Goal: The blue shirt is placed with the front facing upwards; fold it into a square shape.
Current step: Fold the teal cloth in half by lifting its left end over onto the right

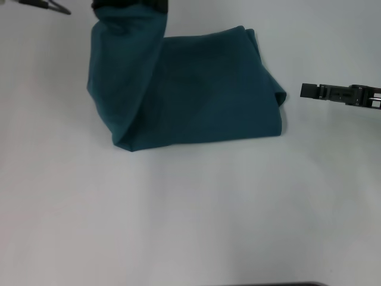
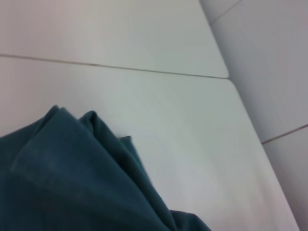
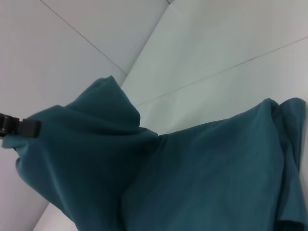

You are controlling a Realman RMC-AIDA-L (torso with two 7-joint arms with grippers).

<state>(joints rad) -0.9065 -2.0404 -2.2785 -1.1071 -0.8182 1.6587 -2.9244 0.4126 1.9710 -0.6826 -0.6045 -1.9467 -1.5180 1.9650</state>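
Now the shirt (image 1: 196,98) lies on the white bench (image 1: 178,220), already folded down to a thick band with only its plain back showing (no letters can be seen). Its left end is lifted up off the bench and hangs like a soft tube from the left tool (image 1: 128,6) at the top edge of the head view. That tool looks closed on the cloth, though its tips are cut off by the edge, so I judge this from how the cloth hangs.

The right tool (image 1: 306,90) waits just off the shirt's right edge, low over the bench, not touching it. Whether it is open or closed I cannot tell.

I think the step in hand is the last fold, bringing the left end over onto the right part. Next, the raised end needs to be carried across and laid down flat, with the edges matching, so the shape ends up square.
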